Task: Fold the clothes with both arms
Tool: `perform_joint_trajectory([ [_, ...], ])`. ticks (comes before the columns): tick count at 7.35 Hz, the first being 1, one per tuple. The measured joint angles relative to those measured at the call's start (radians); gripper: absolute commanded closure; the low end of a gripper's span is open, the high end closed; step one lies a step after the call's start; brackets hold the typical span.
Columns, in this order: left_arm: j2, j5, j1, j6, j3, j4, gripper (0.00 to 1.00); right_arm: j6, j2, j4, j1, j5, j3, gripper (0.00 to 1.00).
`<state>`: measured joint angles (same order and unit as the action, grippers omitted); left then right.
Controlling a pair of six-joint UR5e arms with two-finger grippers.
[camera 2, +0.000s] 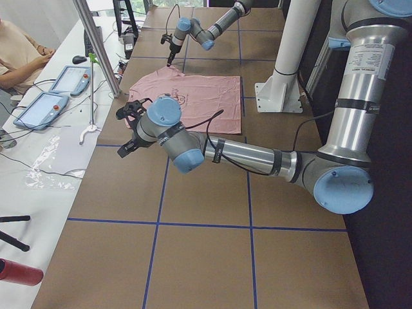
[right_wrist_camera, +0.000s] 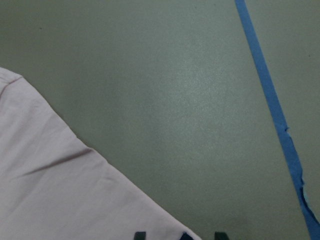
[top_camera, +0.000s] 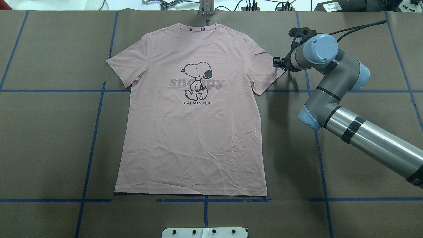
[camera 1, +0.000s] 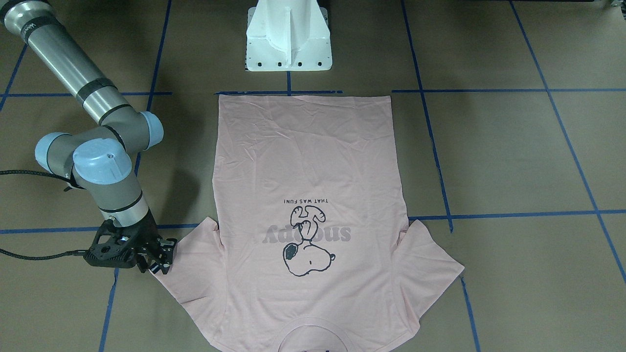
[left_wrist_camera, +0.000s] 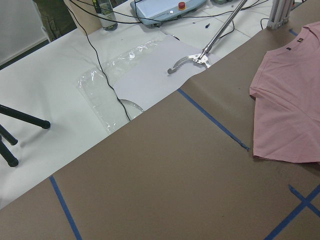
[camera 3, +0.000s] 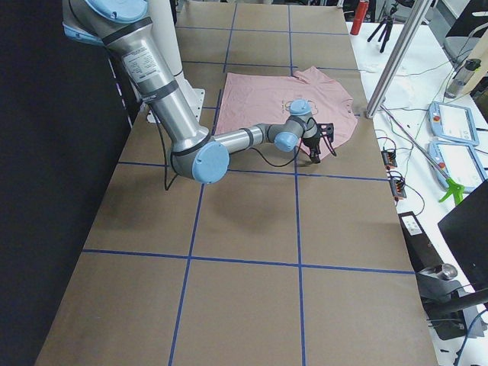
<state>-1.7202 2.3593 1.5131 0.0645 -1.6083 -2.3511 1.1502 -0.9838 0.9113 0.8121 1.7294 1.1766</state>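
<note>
**A:** What do we find at the left?

**B:** The left arm (camera 2: 244,154) hangs over bare tabletop (top_camera: 347,218), well apart from the T-shirt (top_camera: 195,132). The left tool (camera 2: 127,145) is wide open. Beside it, a white side table (left_wrist_camera: 60,90) carries a pendant (left_wrist_camera: 165,7), a plastic sheet (left_wrist_camera: 100,95) and a metal grabber (left_wrist_camera: 192,59).

**A:** And the middle?

**B:** We see the T-shirt lying flat, print up, its hem near the white pedestal (camera 1: 288,39).

**A:** The right?

**B:** The right tool (camera 1: 162,256) sits at the sleeve (top_camera: 264,71) corner. Its fingers (right_wrist_camera: 140,235) stand narrowly apart, with the cloth edge between them. From above, they show too.
</note>
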Motion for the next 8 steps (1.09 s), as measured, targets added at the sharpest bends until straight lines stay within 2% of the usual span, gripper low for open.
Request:
perform_joint_trajectory([
  [1,0.0,0.0,0.0,0.0,0.001,0.0,0.0,-0.001,0.0,0.002,-0.003,-0.004,-0.002,0.71],
  [2,0.0,0.0,0.0,-0.001,0.002,0.0,0.0,-0.003,0.001,0.003,-0.004,-0.006,-0.004,1.0],
  [6,0.008,0.001,0.0,-0.002,0.0,-0.002,0.0,0.002,0.012,0.029,-0.007,-0.006,0.006,1.0],
  [8,0.01,0.0,0.0,-0.002,-0.001,-0.002,0.0,0.063,0.103,0.186,-0.022,-0.023,0.032,1.0],
])
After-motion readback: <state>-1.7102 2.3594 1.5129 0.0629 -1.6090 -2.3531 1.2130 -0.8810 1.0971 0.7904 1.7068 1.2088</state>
